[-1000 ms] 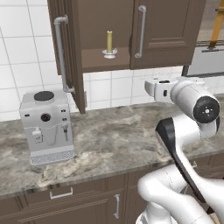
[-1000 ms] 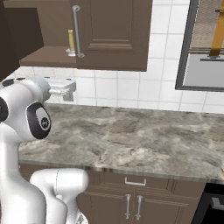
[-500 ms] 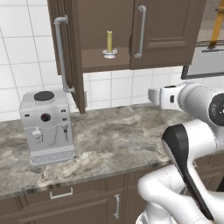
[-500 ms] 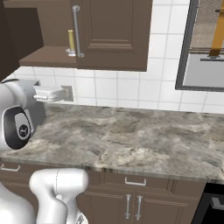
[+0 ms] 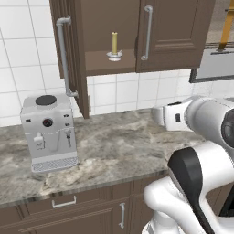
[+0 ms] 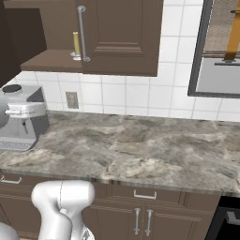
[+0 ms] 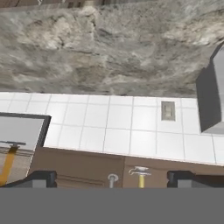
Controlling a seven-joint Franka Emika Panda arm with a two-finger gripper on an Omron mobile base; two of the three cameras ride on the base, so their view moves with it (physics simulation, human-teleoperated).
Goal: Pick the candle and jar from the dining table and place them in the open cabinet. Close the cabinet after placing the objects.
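Arm folded up over the desk [image 5: 114,141]

End effector [image 7: 112,177] spread wide, empty, rolled upside down; candle [image 5: 114,44] low in the hand view, inside the cabinet [image 5: 105,27].

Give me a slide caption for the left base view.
Yellow candle on the open wall cabinet shelf, coffee machine on the marble counter below.

So the candle [image 5: 114,44] is sitting inside the cabinet [image 5: 178,32], on its bottom shelf, just left of the shut door's handle [image 5: 147,32]. The other door [image 5: 68,50] hangs swung open on the left. Below and left of that, the coffee machine [image 5: 49,131] stands on the desk [image 5: 119,146], close to the tiled wall [image 5: 114,93]. Window [image 6: 220,51] is off to the right, with drawers [image 6: 150,194] under the desk edge.
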